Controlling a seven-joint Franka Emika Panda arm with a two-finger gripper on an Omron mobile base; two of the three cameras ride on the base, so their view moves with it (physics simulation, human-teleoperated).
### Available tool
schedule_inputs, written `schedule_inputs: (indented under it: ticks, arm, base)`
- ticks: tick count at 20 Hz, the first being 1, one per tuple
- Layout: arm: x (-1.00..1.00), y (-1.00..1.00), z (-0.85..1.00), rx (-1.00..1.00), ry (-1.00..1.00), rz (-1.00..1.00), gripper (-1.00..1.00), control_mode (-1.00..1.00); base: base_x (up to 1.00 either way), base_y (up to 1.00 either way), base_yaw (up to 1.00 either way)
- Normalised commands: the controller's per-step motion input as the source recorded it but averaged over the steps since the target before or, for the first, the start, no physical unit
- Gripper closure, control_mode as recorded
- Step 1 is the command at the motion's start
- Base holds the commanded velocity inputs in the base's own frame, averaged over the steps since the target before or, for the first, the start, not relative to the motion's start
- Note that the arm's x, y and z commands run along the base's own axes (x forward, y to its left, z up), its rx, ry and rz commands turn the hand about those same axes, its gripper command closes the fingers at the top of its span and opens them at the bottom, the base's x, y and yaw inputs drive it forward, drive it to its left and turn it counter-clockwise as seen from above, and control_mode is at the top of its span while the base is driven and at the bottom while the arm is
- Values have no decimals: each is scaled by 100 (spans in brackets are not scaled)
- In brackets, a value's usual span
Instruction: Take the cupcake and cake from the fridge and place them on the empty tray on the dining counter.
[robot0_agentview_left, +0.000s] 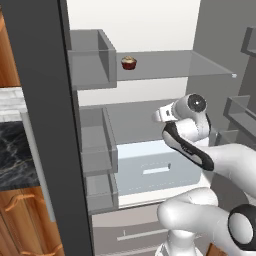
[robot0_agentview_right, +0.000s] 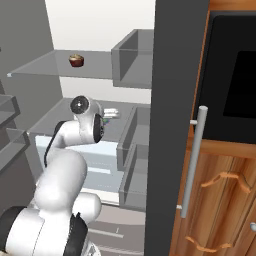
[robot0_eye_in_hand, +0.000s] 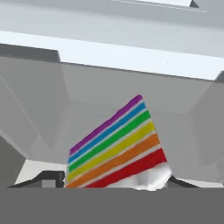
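The fridge stands open, with a white inside and grey shelves. On its upper shelf sits the cupcake, dark red wrapper and tan top. My gripper reaches in over the middle shelf, well below the cupcake. In the hand view the cake, a wedge with rainbow layers and white icing, stands between my gripper's two dark finger tips, which press on its two sides. The tray is out of view.
Grey door bins line both open doors close beside the arm. A pale drawer lies under the middle shelf. A black veined marble top over wood sits left; wooden cabinets and a dark oven sit right.
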Motion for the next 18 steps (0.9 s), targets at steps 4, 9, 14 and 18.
schedule_inputs:
  ticks: [4, 9, 14, 18]
  arm:
    - [-100, 15, 100, -14, 0, 1, 100, -100]
    - [-100, 14, 99, -12, 4, 16, 100, -100]
    - [-100, 14, 94, -12, 12, 22, 100, -100]
    - [-100, 0, 40, -10, 17, 8, 100, -100]
  base:
    - [0, 0, 0]
    - [0, 0, 0]
    - [0, 0, 0]
    - [0, 0, 0]
